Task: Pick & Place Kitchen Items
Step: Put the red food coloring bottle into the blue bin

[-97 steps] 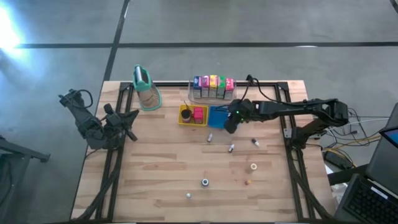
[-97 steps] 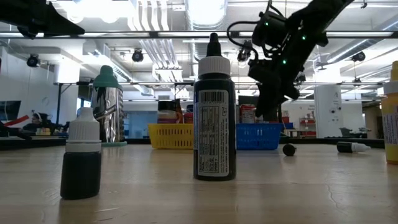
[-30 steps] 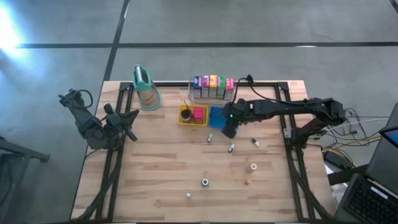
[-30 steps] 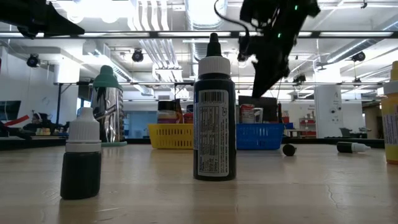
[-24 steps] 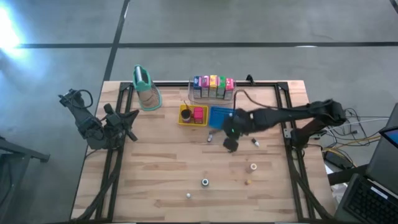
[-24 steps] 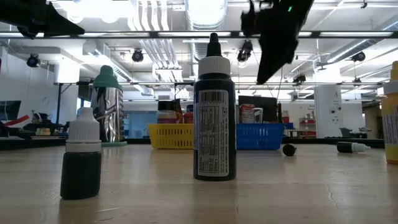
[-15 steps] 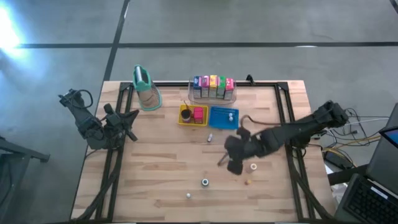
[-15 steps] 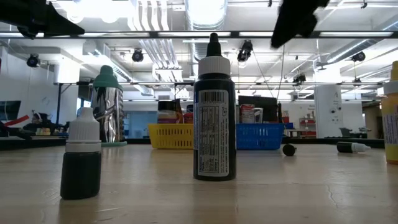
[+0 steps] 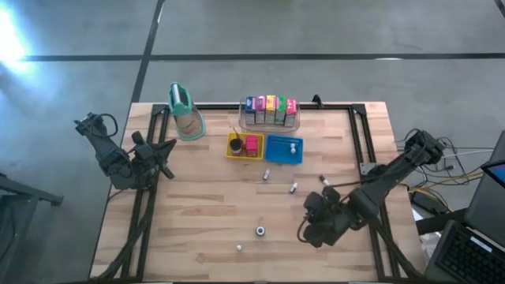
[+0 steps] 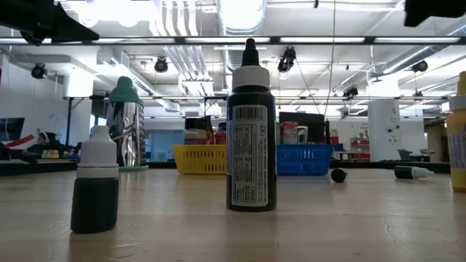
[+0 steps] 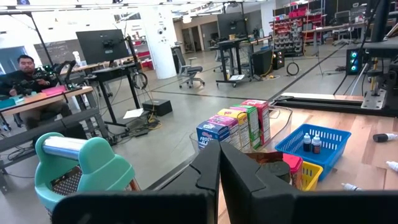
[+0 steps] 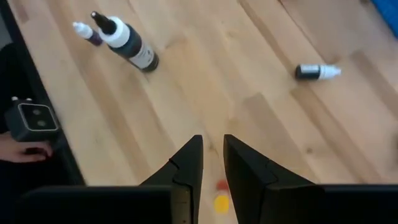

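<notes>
Colourful cartons [image 9: 270, 106] stand in a row in a clear bin at the far edge. In front of it are a yellow tray [image 9: 235, 150] with a pink block and a blue tray [image 9: 278, 156] with small bottles. Small dropper bottles stand or lie loose on the table [image 9: 293, 188] [image 9: 259, 230]. My right gripper [image 9: 309, 230] hangs over the near right of the table, tipped down. Its fingers [image 12: 212, 155] stand a little apart around nothing, above a small yellow bottle [image 12: 221, 200]. My left gripper [image 11: 219, 163] is shut and parked at the table's left side.
A tall metal grater with a teal top [image 9: 184, 110] stands at the far left. A black bottle with a white cap [image 12: 127, 46] and a smaller one [image 12: 84, 31] stand near the front edge, beside a camera box [image 12: 31, 121]. Another bottle [image 12: 317, 71] lies on its side.
My right gripper has swung from over the blue tray toward the table's near right, rising out of the low view's middle and rolling as it went. The left arm has kept still. The bottles on the table have stayed where they were.
</notes>
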